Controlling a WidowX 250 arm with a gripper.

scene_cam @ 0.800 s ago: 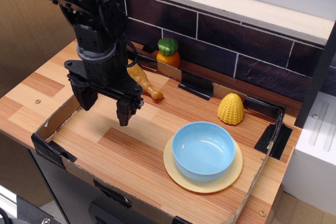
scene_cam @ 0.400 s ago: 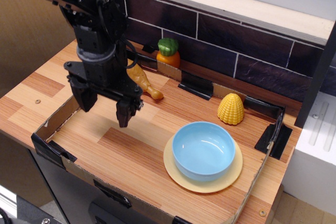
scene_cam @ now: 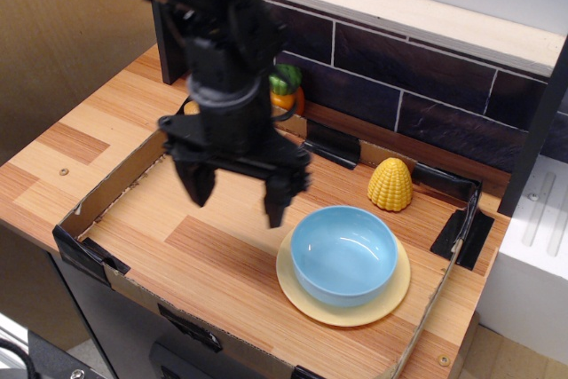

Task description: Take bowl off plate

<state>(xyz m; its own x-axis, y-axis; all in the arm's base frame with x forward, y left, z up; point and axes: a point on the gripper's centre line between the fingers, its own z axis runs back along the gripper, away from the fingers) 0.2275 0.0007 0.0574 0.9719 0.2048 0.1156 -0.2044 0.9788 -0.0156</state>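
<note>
The light-blue bowl (scene_cam: 344,255) sits upright in the middle of the pale-yellow plate (scene_cam: 389,302) at the front right of the wooden counter. My black gripper (scene_cam: 235,194) hangs open and empty above the counter just left of the bowl. Its right finger (scene_cam: 276,201) is close to the bowl's left rim and apart from it. The arm is motion-blurred.
A yellow corn toy (scene_cam: 390,184) stands behind the bowl. An orange-and-green vegetable toy (scene_cam: 285,88) sits at the back, partly hidden by the arm. A low cardboard wall (scene_cam: 106,210) with black tape rings the work area. A dark brick backsplash (scene_cam: 399,86) runs behind.
The arm has swung to the right, from the left part of the counter to just beside the bowl. It now hides the orange drumstick toy. Bowl and plate have not moved.
</note>
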